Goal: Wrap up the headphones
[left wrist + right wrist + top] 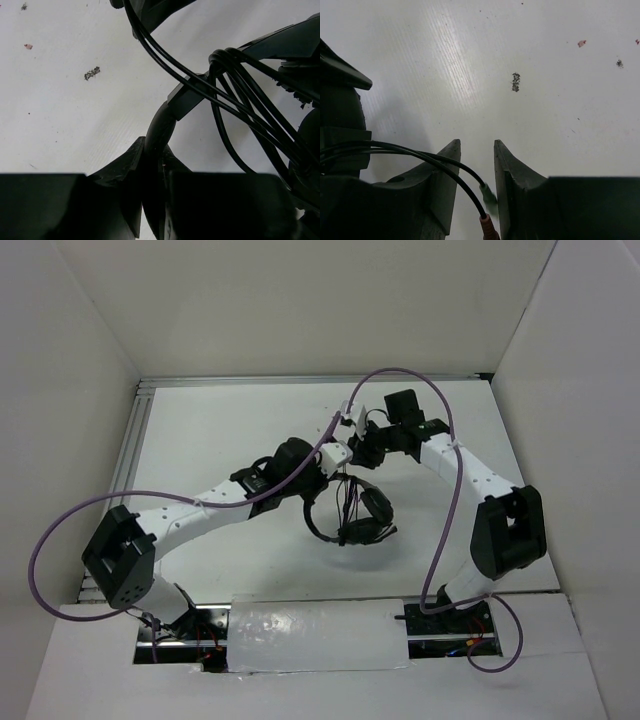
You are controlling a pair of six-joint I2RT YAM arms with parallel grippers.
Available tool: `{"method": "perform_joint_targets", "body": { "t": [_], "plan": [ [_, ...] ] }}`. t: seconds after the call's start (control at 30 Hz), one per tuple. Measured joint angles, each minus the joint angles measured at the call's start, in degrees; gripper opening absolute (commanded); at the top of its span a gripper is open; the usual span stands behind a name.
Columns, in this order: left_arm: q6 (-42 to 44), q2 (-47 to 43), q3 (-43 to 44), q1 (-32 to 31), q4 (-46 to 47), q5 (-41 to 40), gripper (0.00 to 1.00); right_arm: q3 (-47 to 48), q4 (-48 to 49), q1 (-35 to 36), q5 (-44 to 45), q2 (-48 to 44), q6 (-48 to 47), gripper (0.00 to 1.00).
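We see a white table (200, 430) boxed in by plain white walls (300, 300), a metal rail (300, 381) along its far edge, and dark specks (515, 82) on its surface.

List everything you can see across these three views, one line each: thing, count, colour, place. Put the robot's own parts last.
headphones: 1, black, middle of the table between the two arm tips
cord: 1, thin black, looped several times near the headband; its plug ends show in the right wrist view
table: 1, white, under everything
specks: a few, dark and reddish, on the table
walls: white, left, back and right of the table
cover sheet: 1, whitish, crinkled, near edge between the arm bases
purple cables: 2, one along each arm
left arm: 1, white and black; left jaws shut on the headband
right arm: 1, white and black; right jaws apart, cord between them
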Motion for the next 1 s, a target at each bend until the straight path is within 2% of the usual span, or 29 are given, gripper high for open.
{"method": "perform_joint_targets", "body": {
  "t": [0.13, 0.5, 0.53, 0.57, 0.6, 0.63, 1.0],
  "plan": [
    [0.0, -0.3, 0.1, 0.4, -0.5, 1.4, 0.0, 0.3, -0.3, -0.5, -2.3, 0.1, 0.1, 0.41],
    [-2.3, -0.3, 1.0, 5.2, -2.9, 4.4, 0.0, 0.4, 0.1, -2.0, -3.4, 3.8, 5.0, 0.51],
    [-2.3, -0.3, 1.0, 5.5, -2.9, 4.7, 0.0, 0.4, 0.6, -2.4, -3.3, 4.5, 6.2, 0.59],
    [-2.3, -0.3, 1.0, 5.6, -3.0, 4.7, 0.0, 0.4, 1.1, -2.6, -3.2, 5.0, 7.5, 0.62],
    [-2.4, -0.3, 1.0, 5.7, -3.0, 4.7, 0.0, 0.4, 1.7, -3.0, -3.1, 5.6, 8.6, 0.73],
    [-2.4, -0.3, 1.0, 5.8, -3.1, 4.8, 0.0, 0.5, 2.0, -3.3, -3.0, 6.2, 9.8, 0.99],
    [-5.6, -0.2, 1.6, 12.5, -4.9, 8.0, 0.0, 1.6, 6.0, -6.3, 0.8, 8.8, 19.4, 1.0]
  ]
}}
